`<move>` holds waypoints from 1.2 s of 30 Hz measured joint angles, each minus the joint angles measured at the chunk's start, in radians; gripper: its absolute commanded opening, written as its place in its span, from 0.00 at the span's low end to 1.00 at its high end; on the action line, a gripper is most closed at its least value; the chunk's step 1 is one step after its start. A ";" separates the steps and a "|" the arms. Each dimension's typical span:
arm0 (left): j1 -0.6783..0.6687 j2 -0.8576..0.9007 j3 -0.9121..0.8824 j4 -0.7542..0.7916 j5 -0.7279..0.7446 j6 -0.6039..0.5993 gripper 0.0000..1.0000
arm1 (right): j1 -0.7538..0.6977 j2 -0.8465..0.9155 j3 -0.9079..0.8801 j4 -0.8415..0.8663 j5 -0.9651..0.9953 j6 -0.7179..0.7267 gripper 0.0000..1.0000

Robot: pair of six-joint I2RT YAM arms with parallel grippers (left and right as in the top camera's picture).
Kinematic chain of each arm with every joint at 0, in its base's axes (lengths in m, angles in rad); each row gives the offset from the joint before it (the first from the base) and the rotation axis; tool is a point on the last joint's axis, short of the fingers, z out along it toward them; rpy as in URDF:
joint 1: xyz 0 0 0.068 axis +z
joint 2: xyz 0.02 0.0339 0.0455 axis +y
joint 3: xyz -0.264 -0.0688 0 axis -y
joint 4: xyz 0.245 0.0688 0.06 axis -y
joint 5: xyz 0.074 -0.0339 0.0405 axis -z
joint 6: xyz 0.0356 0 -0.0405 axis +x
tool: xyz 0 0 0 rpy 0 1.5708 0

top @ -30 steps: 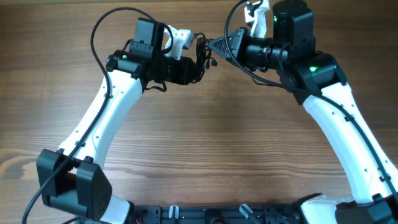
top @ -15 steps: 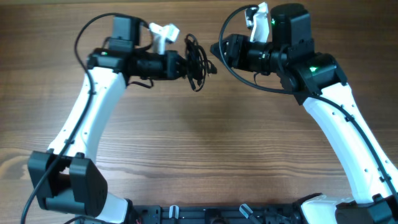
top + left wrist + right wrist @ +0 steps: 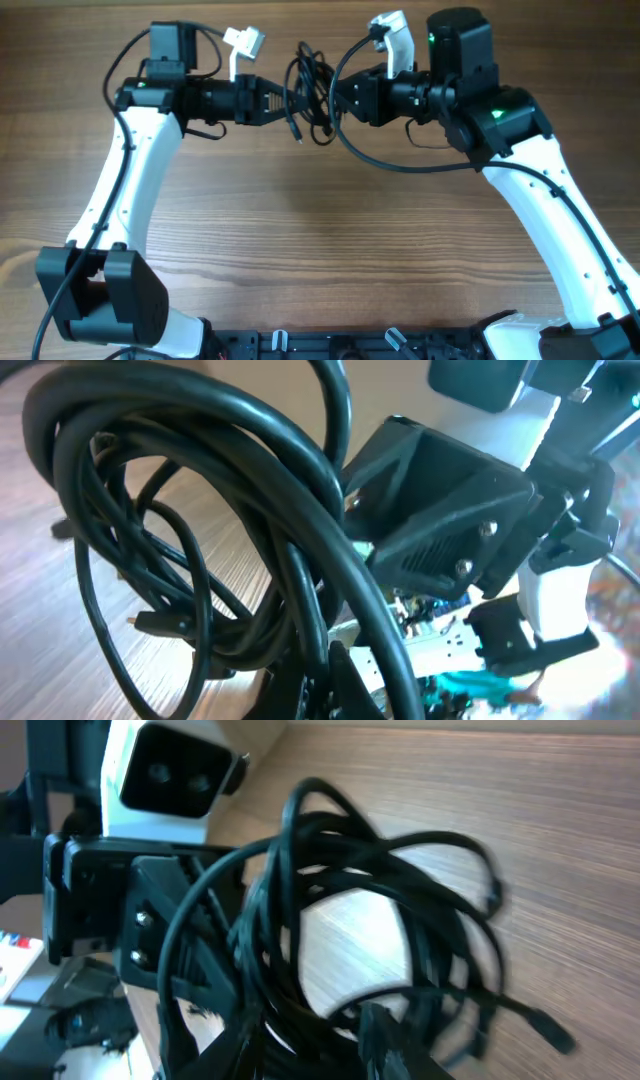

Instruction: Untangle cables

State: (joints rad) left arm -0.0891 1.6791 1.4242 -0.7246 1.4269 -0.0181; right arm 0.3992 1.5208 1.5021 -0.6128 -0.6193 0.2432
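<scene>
The cables (image 3: 310, 92) are a knotted coil of thin black cords hanging above the table between my two grippers. My left gripper (image 3: 283, 98) reaches in from the left and is shut on the coil's left side. In the left wrist view the loops (image 3: 200, 540) fan out from the gripper (image 3: 315, 682), with strands pinched between its fingers. My right gripper (image 3: 338, 100) meets the coil from the right. Blurred in the right wrist view, that gripper (image 3: 310, 1045) has its fingers on either side of several strands (image 3: 370, 910), closing on them. One small plug (image 3: 550, 1032) dangles at the lower right.
The wooden table (image 3: 320, 230) lies below both arms. A thicker black arm wire (image 3: 375, 160) loops under the right wrist. The left arm's wrist camera (image 3: 175, 770) sits close behind the coil. The arm bases stand at the near edge.
The left gripper rose and turned, carrying the coil with it. The right gripper opened, moved left to the coil and began to close onto its right side.
</scene>
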 measured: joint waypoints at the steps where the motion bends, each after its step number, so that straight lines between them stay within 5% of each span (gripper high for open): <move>1: -0.010 0.000 0.000 0.013 0.005 0.003 0.04 | 0.006 0.000 0.000 0.001 -0.007 -0.008 0.33; 14: -0.021 0.000 0.000 0.034 0.013 0.010 0.04 | 0.018 0.037 0.000 0.030 -0.099 -0.040 0.28; 21: -0.009 0.000 -0.001 0.032 0.006 0.010 0.04 | 0.021 0.062 0.003 0.069 -0.142 -0.035 0.04; 24: -0.001 0.000 -0.002 0.029 0.010 0.010 0.04 | 0.016 0.073 0.004 0.076 -0.138 -0.032 0.04; 36: -0.022 0.000 -0.002 0.029 -0.275 -0.095 0.04 | 0.018 -0.053 0.004 0.072 -0.043 0.124 0.04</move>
State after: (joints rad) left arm -0.1112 1.6791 1.4220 -0.6952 1.1515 -0.1131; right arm 0.4168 1.4673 1.5059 -0.5407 -0.6624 0.3676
